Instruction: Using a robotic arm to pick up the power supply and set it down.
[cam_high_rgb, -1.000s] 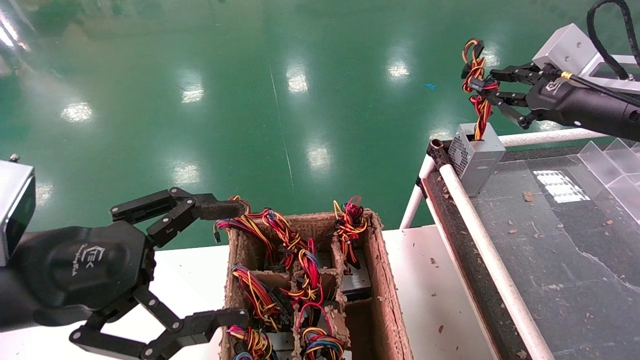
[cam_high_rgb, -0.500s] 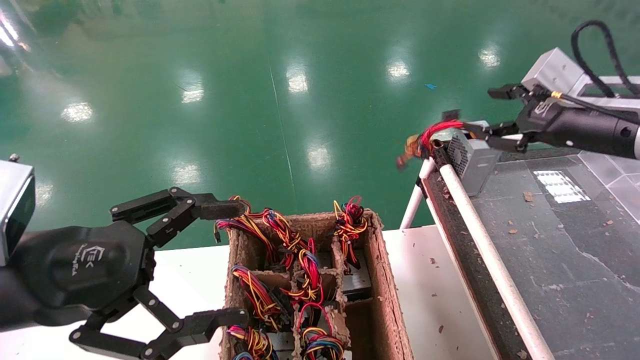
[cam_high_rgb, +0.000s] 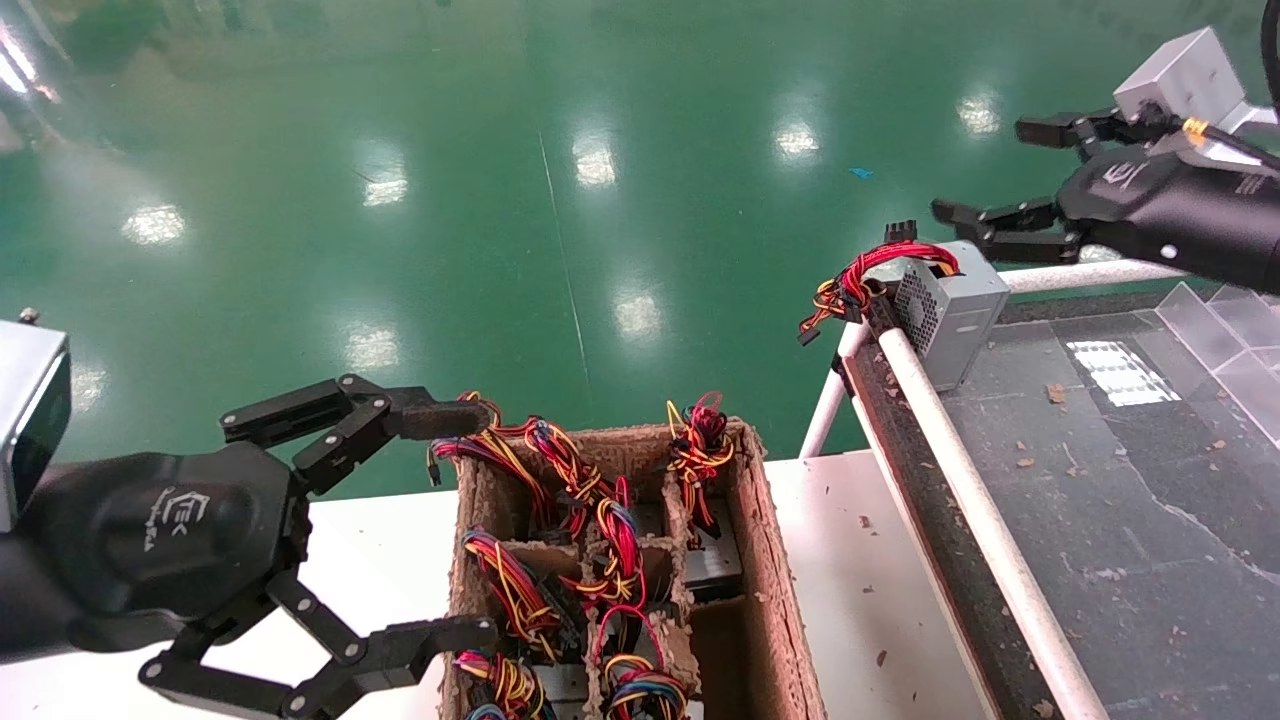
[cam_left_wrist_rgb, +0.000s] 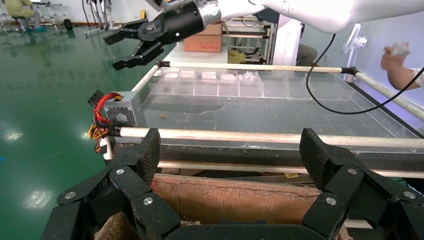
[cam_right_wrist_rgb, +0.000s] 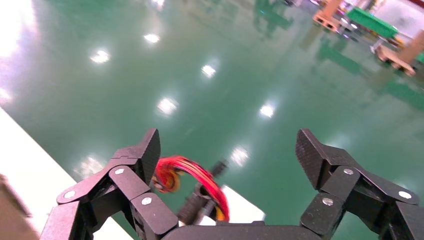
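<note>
The power supply (cam_high_rgb: 952, 312), a small grey box with a perforated side, stands on the far-left corner of the dark platform (cam_high_rgb: 1100, 480). Its red, yellow and black wire bundle (cam_high_rgb: 858, 282) droops over the white rail. My right gripper (cam_high_rgb: 985, 170) hovers open above and just right of it, touching nothing. The right wrist view shows the wire bundle (cam_right_wrist_rgb: 189, 175) below the open right gripper (cam_right_wrist_rgb: 229, 150), clear of both fingers. From the left wrist view I see the power supply (cam_left_wrist_rgb: 122, 112) and the right gripper (cam_left_wrist_rgb: 114, 51) above it. My left gripper (cam_high_rgb: 475, 525) waits open beside the carton.
A brown pulp carton (cam_high_rgb: 772, 570) with divided cells holds several more wired units on the white table (cam_high_rgb: 860, 560). A white tube rail (cam_high_rgb: 960, 480) borders the platform. Clear plastic dividers (cam_high_rgb: 1235, 330) stand at its far right. Green floor lies beyond.
My right gripper opened and let go of the wire bundle, then drew back to the right. The wires fell over the rail. The left arm has not moved.
</note>
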